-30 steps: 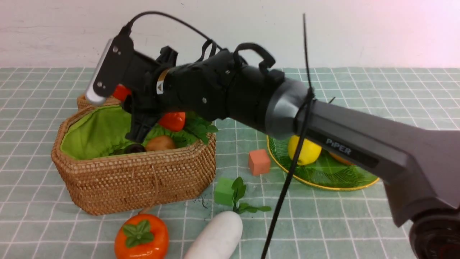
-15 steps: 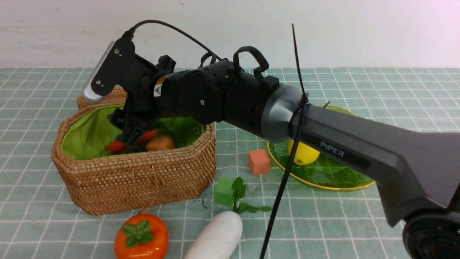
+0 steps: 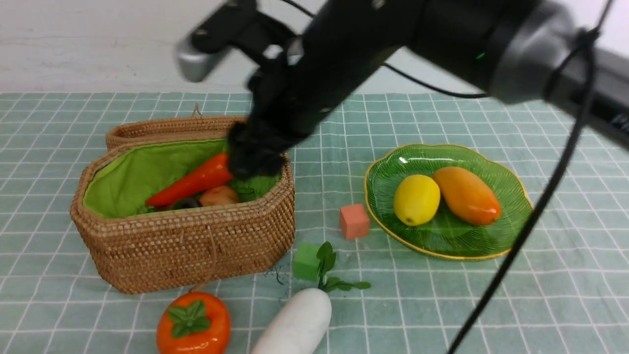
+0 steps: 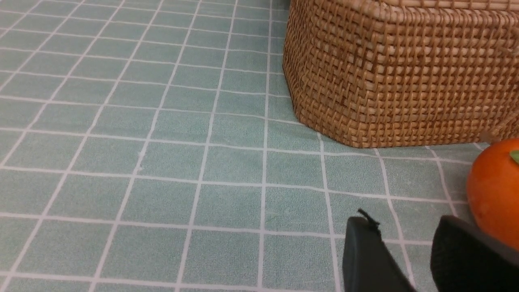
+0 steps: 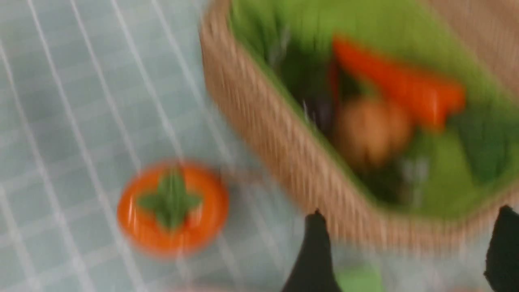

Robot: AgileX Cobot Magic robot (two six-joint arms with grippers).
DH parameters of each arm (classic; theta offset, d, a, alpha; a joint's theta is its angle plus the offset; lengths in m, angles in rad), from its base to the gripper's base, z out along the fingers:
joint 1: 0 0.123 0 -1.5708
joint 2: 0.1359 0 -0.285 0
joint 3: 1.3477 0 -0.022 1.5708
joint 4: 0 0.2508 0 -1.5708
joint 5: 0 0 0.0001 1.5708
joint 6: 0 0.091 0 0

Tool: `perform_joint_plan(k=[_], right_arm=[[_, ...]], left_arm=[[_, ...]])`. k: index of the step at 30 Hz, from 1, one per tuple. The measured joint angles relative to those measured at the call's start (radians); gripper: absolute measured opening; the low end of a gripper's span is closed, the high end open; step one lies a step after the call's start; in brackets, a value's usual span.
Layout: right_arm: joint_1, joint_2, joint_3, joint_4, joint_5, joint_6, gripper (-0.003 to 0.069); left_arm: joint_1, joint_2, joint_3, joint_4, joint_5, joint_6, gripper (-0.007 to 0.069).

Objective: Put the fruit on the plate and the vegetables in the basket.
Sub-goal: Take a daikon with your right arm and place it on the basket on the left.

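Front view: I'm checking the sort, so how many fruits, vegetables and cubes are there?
Fruits: 3 (lemon, mango, persimmon)
Vegetables: 4 (chili, potato, eggplant, radish)
Cubes: 2 (pink cube, green cube)
Total: 9

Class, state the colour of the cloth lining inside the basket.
Bright green; the lining shows best in the front view.

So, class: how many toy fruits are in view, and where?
3. The lemon and mango lie on the plate; the persimmon sits just outside the basket, on the camera's side. The arm hides part of the basket.
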Motion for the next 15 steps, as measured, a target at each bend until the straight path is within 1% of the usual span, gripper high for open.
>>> perform_joint_plan(k=[2,5,9,10,12,13,15], right_arm=[[-0.045,-0.004,0.018,-0.003,0.07,0.048,0.0491],[-0.091,-0.006,0.085,0.008,0.085,0.088,0.048],[-0.087,-0.006,0.213,0.046,0.085,0.076,0.0478],[-0.074,-0.006,0.249,0.058,0.081,0.045,0.0479],[-0.025,-0.006,0.312,0.059,0.07,-0.096,0.0489],[-0.02,-0.006,0.321,0.058,0.07,-0.131,0.049],[0.025,-0.006,0.352,0.026,0.068,-0.308,0.0505]], left_arm=[[0.0,0.0,0.0,0.0,0.0,0.0,0.0239],[0.0,0.0,0.0,0.0,0.0,0.0,0.0239],[0.0,0.0,0.0,0.0,0.0,0.0,0.0239],[0.0,0.0,0.0,0.0,0.0,0.0,0.0239],[0.0,0.0,0.0,0.0,0.0,0.0,0.0239],[0.0,0.0,0.0,0.0,0.0,0.0,0.0239],[0.0,0.0,0.0,0.0,0.0,0.0,0.0239]])
